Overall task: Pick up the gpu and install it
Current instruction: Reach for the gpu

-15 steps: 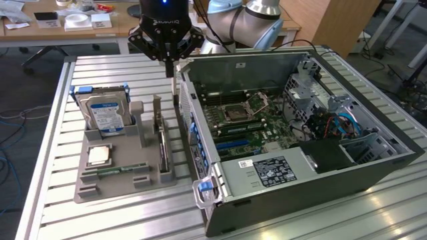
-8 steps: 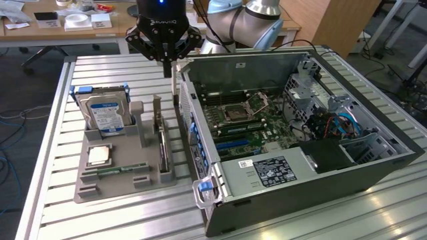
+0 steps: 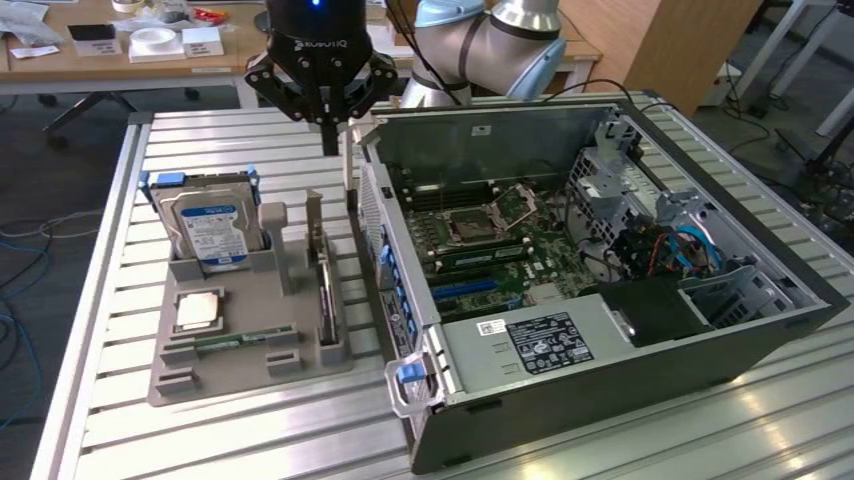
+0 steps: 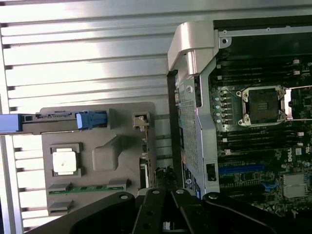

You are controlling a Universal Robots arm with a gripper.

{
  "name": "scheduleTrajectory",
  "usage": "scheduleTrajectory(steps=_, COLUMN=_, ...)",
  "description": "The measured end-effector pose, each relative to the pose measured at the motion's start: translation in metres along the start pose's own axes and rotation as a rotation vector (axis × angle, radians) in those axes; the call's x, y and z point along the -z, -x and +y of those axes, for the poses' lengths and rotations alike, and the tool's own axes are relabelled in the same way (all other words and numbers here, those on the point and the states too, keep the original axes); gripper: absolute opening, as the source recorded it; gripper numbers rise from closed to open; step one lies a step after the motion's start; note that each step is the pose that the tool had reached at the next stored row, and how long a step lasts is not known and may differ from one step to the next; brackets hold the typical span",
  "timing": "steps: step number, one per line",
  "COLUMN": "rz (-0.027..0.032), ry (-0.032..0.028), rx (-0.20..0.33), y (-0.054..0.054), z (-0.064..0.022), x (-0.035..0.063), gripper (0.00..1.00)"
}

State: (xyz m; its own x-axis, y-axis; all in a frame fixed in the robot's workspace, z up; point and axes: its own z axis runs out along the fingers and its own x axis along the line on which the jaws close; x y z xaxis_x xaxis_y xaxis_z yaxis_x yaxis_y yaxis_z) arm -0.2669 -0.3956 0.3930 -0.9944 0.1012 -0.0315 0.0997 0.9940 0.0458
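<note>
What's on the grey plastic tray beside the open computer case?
An upright silver hard drive with blue-white label, a flat square silver chip, a narrow green memory stick, and the flat gpu card on edge. The tray's slot hides its lower edge.

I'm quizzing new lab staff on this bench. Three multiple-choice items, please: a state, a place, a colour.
1. The computer case is: A open; B closed; C face down.
2. The graphics card is: A in the gray tray; B inside the case; C on a shelf.
3. The hard drive's side rails are: A red; B blue; C yellow.
Answers: 1 A, its circuit board shows; 2 A, it stands on edge in a tray slot; 3 B, blue rails flank the drive.
</note>
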Motion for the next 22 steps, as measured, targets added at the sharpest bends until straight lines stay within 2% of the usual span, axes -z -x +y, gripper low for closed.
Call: scheduleTrajectory(steps=22, rz=-0.0003, ry=0.0001, rx=0.000, y=-0.011, z=-0.0010, x=0.0004, gripper=0.11)
